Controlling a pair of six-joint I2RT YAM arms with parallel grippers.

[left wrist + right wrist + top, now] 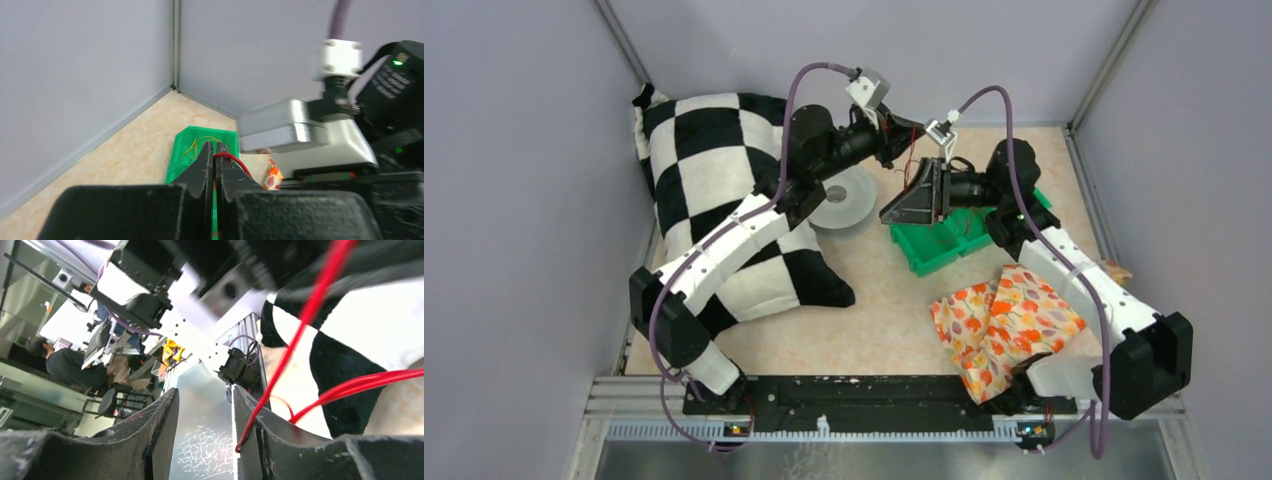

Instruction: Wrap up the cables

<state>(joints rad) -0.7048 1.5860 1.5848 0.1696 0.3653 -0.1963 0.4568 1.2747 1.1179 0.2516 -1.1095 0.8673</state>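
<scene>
While your left gripper (215,150) holds its jaws closed on the red cable (234,161), your right gripper (202,405) shows jaws apart, that cable beside one finger. Yellowish cables (199,142) lie in the green bin (176,155).

Top: we look down from high at the near side | left wrist: we face the far corner, over green bin (186,145) | right wrist: close, tilted, onto checkered pillow (350,340) | top shares both.

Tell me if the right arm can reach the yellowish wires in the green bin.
Probably yes: the right gripper hangs open close by the green plastic bin, nothing between them, and the thin yellowish wires lie loose inside. The red wire beside its finger could snag.
</scene>
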